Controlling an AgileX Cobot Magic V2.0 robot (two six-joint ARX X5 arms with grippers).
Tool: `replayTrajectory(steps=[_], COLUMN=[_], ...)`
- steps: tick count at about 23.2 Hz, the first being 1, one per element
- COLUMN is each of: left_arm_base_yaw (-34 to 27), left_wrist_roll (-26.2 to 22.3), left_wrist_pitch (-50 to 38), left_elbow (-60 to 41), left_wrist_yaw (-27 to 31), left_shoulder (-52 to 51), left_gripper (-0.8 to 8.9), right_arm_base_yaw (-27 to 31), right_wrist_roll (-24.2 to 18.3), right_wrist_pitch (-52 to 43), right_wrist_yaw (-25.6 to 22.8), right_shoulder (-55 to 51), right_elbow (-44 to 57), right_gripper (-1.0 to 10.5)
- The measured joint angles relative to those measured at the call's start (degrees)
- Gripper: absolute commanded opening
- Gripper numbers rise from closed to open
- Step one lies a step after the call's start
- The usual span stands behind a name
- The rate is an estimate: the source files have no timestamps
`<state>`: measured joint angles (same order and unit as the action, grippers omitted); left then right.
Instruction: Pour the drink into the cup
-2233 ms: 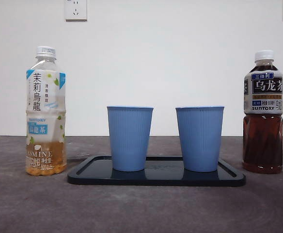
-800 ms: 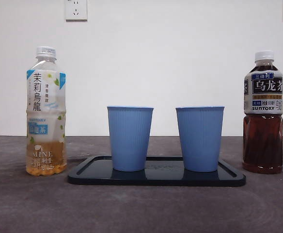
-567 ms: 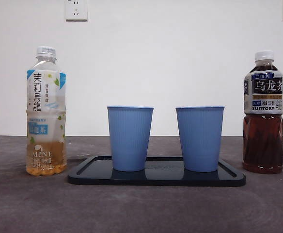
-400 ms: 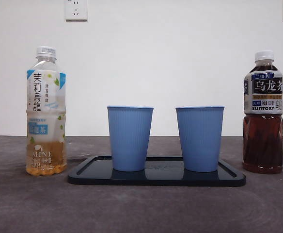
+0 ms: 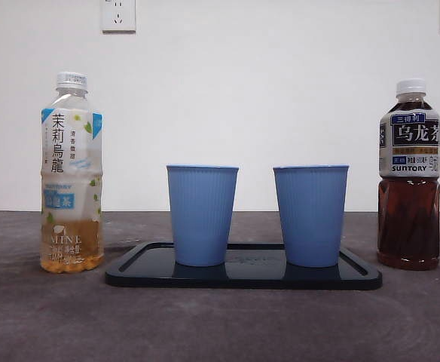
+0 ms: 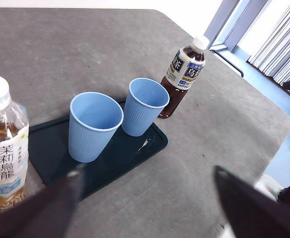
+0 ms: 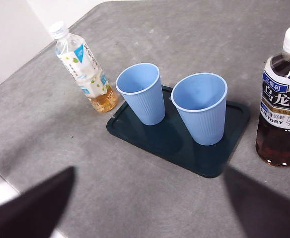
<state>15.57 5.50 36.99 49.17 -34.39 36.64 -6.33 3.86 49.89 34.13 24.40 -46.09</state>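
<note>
Two empty blue ribbed cups [image 5: 202, 215] [image 5: 311, 215] stand upright side by side. A capped jasmine tea bottle [image 5: 71, 173] (nearly empty) and a fuller dark oolong bottle [image 5: 409, 175] flank them.

Two blue cups [image 6: 95, 126] stand on a dark tray [image 6: 135, 153] between two bottles [image 6: 183, 74].

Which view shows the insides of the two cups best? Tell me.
The right wrist view: it looks down into both blue cups on the tray, showing bare interiors. The left wrist view shows them too, more obliquely. The front view shows only their outer walls.
</note>
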Motion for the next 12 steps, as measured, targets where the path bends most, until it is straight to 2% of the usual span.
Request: replayTrajectory(steps=[12], left_arm_base_yaw=[0.0], left_wrist_roll=[-0.1], left_wrist_pitch=[0.0], left_elbow=[0.0], left_wrist_yaw=[0.0], left_shoulder=[0.0], left_gripper=[5.31], right_arm_base_yaw=[0.0], right_wrist_roll=[0.5], right_wrist_pitch=[-1.8], right_wrist_yaw=[-0.1], right_shoulder=[0.0], right_elbow=[0.0], right_gripper=[5.9])
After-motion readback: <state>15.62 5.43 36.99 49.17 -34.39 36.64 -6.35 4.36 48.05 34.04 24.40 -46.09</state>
